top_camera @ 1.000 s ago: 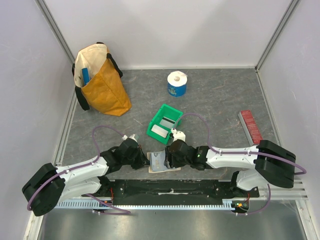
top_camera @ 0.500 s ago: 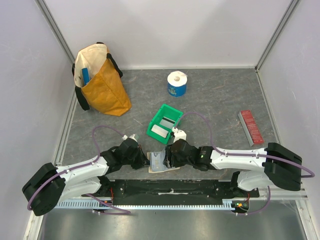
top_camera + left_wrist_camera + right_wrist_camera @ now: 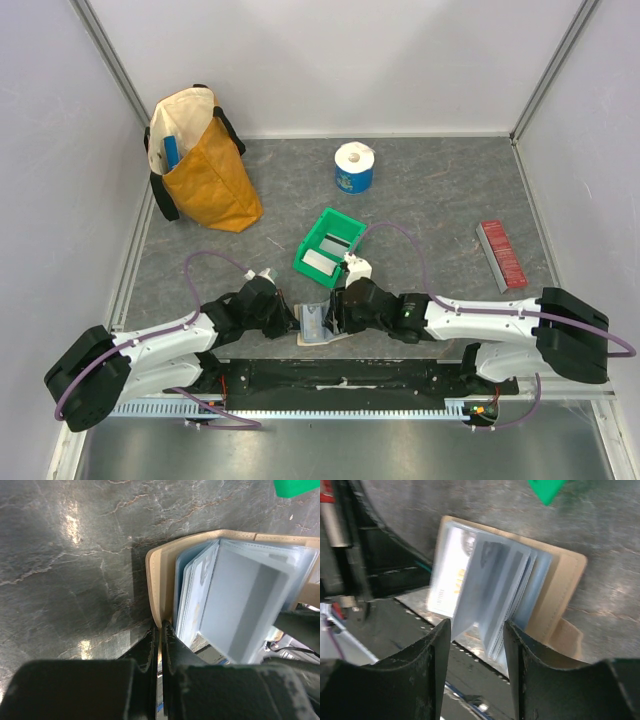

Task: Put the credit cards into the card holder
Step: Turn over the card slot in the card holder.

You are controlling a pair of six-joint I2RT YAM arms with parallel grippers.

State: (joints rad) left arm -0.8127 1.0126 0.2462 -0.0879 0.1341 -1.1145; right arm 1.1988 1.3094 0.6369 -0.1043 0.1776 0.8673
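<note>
Room is tight at the near edge of the table (image 3: 430,200): the card holder (image 3: 316,326) lies open there, clear pockets fanned. My left gripper (image 3: 161,630) clenches its tan cover; my right gripper (image 3: 476,639) stands parted around the pockets.

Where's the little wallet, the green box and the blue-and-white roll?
card holder (image 3: 161,580), left wrist view, on its tan cover.
green bin (image 3: 348,217), top view, on its far rim.
roll (image 3: 352,181), top view, on its blue wrapper.
</note>
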